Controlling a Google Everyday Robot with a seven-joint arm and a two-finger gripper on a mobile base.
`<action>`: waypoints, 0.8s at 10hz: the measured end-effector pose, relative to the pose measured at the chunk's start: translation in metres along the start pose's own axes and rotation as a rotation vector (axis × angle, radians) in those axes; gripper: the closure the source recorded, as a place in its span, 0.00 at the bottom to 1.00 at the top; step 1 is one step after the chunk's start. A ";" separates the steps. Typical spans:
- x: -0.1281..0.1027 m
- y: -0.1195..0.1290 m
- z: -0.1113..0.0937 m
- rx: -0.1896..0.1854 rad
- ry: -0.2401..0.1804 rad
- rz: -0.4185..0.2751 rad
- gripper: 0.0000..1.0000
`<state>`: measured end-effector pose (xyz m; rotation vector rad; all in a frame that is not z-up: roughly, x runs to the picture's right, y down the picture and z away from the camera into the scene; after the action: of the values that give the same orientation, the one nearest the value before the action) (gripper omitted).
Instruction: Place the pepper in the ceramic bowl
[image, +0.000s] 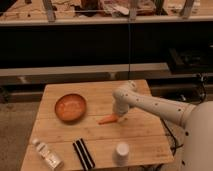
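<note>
Lying beside the pincer (120, 118) (grip: cannot tell), the pepper (107, 120) seemingly touches it.

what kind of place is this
Likely a robot lab, not a home: a lone wooden table with a bowl, pepper and cup laid out, and a long cluttered bench behind. The gripper sits low at the pepper.
</note>
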<state>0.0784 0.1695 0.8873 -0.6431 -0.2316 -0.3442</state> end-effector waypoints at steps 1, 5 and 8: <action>-0.001 -0.001 0.000 0.003 0.001 -0.001 1.00; -0.001 0.000 -0.004 -0.007 0.006 -0.008 1.00; -0.033 -0.025 -0.023 0.004 0.016 -0.060 1.00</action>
<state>0.0409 0.1442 0.8725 -0.6297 -0.2367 -0.4061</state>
